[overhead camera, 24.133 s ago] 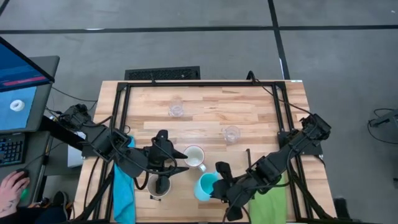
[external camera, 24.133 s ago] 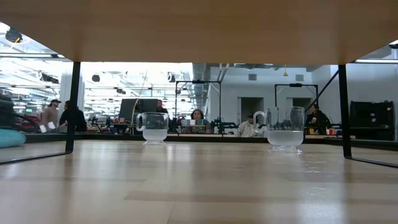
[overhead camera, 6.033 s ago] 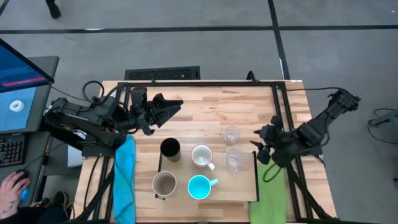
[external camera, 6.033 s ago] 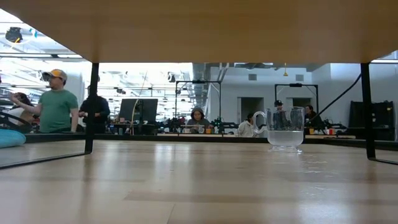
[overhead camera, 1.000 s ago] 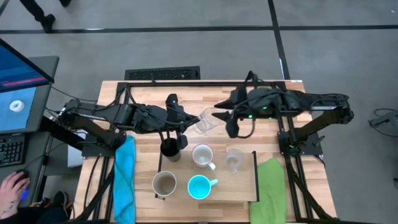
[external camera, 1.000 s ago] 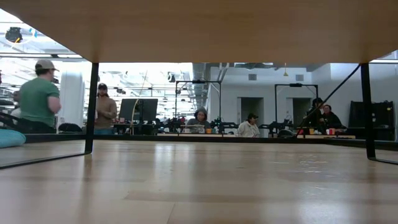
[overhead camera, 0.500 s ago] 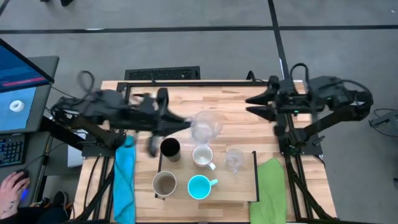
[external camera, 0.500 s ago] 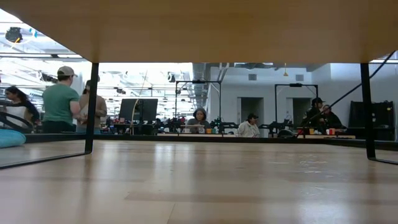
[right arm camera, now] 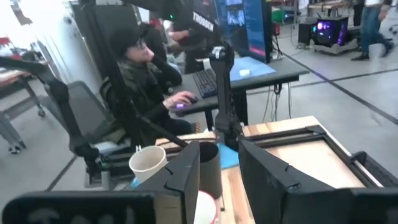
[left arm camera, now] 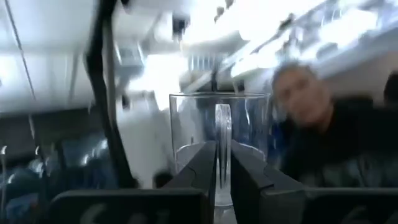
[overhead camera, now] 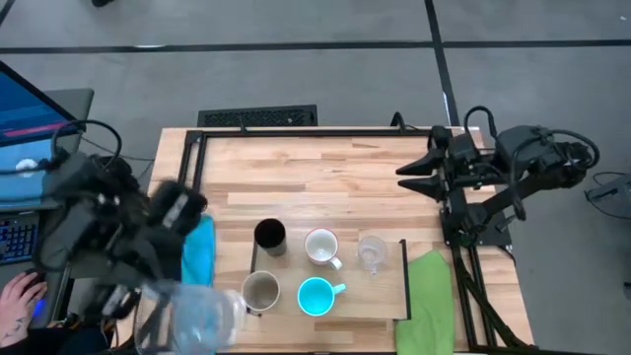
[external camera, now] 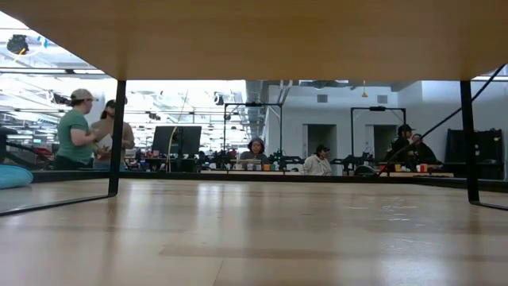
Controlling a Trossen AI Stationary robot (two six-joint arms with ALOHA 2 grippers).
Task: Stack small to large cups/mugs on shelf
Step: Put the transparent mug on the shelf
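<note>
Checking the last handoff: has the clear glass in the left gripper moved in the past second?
Yes. The clear glass, clamped in the left gripper, went from above the black tumbler to the table's near-left corner, past the blue cloth.

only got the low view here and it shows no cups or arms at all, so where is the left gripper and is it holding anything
observer: the left gripper is shut on a clear glass; the high view places it off the table's front left corner, beside the teal cloth.
operator: what's on the shelf
observer: the shelf carries a white mug, a second clear glass, a tan mug and a blue mug; a black tumbler stands at its far left corner.
operator: and the right arm
observer: the right gripper is open and empty, above the table's right rail, away from the cups.
</note>
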